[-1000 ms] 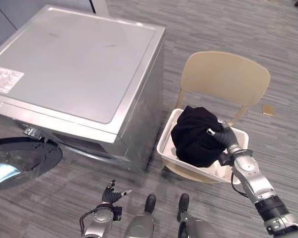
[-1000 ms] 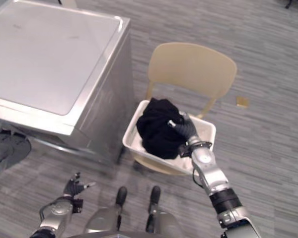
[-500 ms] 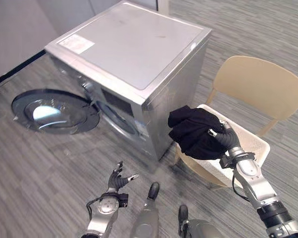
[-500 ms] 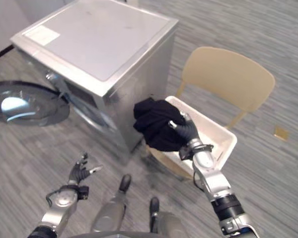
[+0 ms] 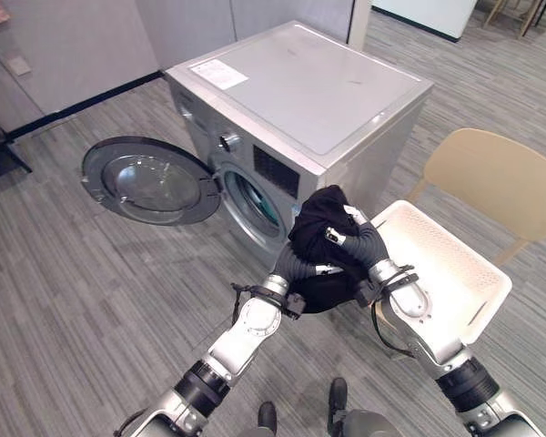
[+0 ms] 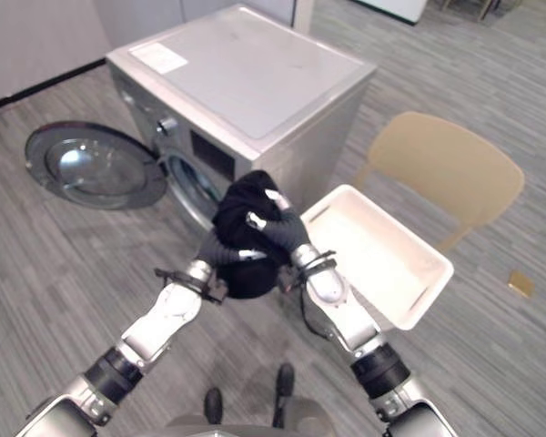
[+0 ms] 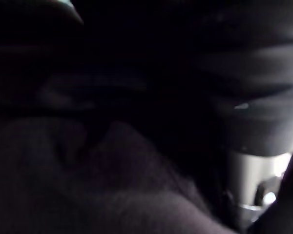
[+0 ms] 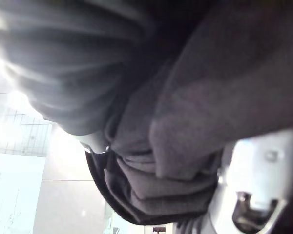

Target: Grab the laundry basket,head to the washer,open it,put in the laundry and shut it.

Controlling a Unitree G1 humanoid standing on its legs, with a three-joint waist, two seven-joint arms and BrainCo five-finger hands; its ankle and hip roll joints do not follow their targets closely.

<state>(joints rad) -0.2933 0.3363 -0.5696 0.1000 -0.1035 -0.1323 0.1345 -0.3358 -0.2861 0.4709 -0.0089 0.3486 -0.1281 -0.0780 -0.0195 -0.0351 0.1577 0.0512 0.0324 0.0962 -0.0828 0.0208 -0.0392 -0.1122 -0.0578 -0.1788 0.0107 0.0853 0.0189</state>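
Note:
A black bundle of laundry hangs in the air in front of the washer, between its round opening and the white basket. My right hand is shut on the bundle from the basket side, its fingers curled over the cloth. My left hand is pressed against the bundle's underside on the washer side, where the cloth hides its fingers. The washer's door stands swung wide open to the left. The basket lies empty on a beige chair.
The chair with the basket stands right beside the washer's side wall. A small yellow tile lies on the grey floor at the far right. Open floor stretches before the washer's door.
The camera has swung toward the washer's front. My right hand lifted the black bundle out of the basket, and my left hand rose from low down to meet it.

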